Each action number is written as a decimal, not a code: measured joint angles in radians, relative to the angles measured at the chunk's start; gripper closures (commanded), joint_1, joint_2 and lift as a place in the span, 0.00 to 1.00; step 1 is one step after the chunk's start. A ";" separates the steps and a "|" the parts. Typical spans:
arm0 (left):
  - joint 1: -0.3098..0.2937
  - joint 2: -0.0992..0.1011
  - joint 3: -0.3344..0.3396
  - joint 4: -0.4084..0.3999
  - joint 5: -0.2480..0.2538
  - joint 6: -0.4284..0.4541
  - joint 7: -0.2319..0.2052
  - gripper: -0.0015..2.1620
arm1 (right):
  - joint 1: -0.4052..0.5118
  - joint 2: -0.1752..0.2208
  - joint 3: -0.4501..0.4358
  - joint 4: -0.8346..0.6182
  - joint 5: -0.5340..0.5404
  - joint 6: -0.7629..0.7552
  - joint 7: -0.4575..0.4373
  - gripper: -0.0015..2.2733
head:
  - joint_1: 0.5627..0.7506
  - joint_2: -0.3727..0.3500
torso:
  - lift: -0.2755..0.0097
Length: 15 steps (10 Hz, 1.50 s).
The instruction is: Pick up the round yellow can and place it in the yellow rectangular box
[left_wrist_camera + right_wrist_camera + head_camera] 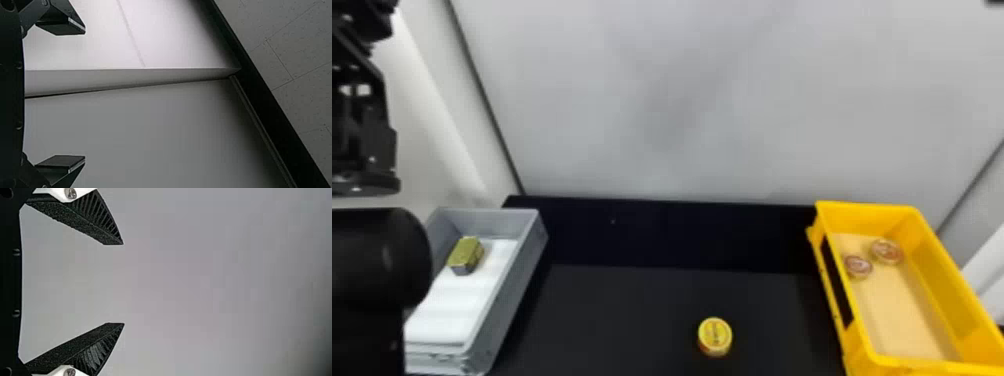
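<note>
The round yellow can (715, 336) stands upright on the black table, near the bottom of the head view and right of centre. To its right is the yellow rectangular box (943, 250), with two small round cans (886, 251) lying in its far part. My left arm is raised at the left edge of the head view. In the left wrist view my left gripper (85, 94) stands open, nothing between its fingers. Wide apart, the ribbed fingers of my right gripper (123, 284) face a plain grey surface in the right wrist view, holding nothing.
A grey box (504, 295) with a white bottom stands on the left of the table, and a greenish-gold rectangular tin (466, 255) is in it. A pale wall (672, 100) rises behind the black table (632, 310).
</note>
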 measured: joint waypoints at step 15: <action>-0.049 -0.030 -0.064 0.052 0.005 -0.026 0.005 0.06 | 0.030 0.108 0.118 0.834 0.388 0.102 0.940 0.02 | 0.53 0.59 | 0.93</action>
